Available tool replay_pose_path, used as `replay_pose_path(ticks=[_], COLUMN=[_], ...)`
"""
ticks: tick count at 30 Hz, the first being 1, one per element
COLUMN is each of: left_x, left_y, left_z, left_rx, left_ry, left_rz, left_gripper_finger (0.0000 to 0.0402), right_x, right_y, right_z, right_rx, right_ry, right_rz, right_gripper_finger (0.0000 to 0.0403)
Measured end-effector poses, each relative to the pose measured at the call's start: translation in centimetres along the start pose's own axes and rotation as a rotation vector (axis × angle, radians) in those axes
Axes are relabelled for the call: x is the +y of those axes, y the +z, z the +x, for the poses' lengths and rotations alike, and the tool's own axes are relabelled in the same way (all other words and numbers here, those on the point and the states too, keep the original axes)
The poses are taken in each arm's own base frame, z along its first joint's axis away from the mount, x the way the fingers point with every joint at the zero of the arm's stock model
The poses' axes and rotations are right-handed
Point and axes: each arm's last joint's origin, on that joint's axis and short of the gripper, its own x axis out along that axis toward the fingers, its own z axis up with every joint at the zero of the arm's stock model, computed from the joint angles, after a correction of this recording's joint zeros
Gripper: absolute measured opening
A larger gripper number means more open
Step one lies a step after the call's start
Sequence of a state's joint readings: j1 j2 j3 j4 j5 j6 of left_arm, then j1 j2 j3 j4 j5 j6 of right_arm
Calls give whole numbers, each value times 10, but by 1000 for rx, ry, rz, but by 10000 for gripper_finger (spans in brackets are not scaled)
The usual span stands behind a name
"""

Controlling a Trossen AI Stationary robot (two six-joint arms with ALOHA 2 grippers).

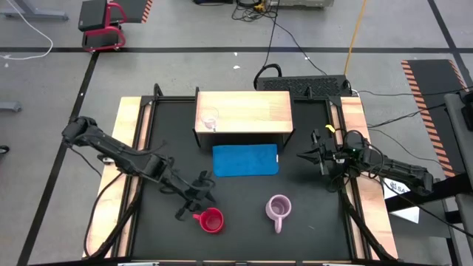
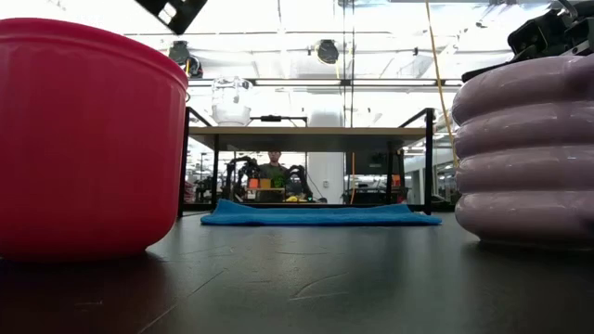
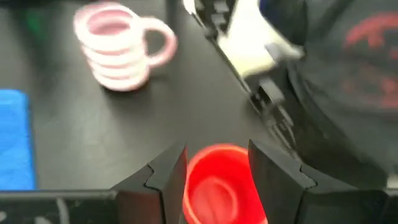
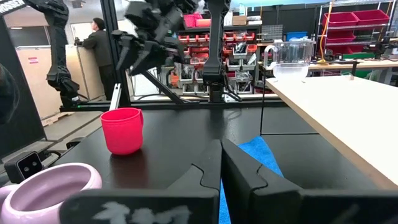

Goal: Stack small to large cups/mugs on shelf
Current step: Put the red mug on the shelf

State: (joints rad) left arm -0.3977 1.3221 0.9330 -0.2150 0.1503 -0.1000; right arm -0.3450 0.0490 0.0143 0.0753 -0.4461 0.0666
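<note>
Arms reach in from both sides of the black table [image 1: 244, 236]. On the left side, the left arm stretches low across the table, bent at the elbow. The left gripper [image 1: 198, 198] hangs just above and beside the red mug [image 1: 211, 220]. Its fingers [image 3: 165, 180] stand apart, and they hold nothing. The red mug stands upright near the front of the table. To its right stands the ribbed lilac mug [image 1: 278, 209], upright too, well apart from the red one. Behind both lies the blue mat [image 1: 245, 160], just in front of the wooden shelf [image 1: 251, 111]. The small glass cup [image 1: 210, 118] sits on the shelf's left end. On the right side, the right gripper [image 1: 310, 154] waits beside the shelf, pointing left, its fingers [image 4: 205, 165] pressed together and holding nothing.
</note>
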Motion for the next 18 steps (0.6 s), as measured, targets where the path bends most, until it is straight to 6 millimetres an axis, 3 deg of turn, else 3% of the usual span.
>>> replay_pose_path(ticks=[8, 18], left_x=[-4, -6], left_y=[6, 29], left_z=[24, 33], left_rx=[274, 321], left_ry=[19, -24], left_rz=[27, -5], left_gripper_finger=[172, 172], right_x=[0, -1], right_y=[-1, -1], right_z=[0, 1], right_rx=[5, 14], right_ry=[-1, -1], right_rz=[3, 7], right_gripper_finger=[0, 0])
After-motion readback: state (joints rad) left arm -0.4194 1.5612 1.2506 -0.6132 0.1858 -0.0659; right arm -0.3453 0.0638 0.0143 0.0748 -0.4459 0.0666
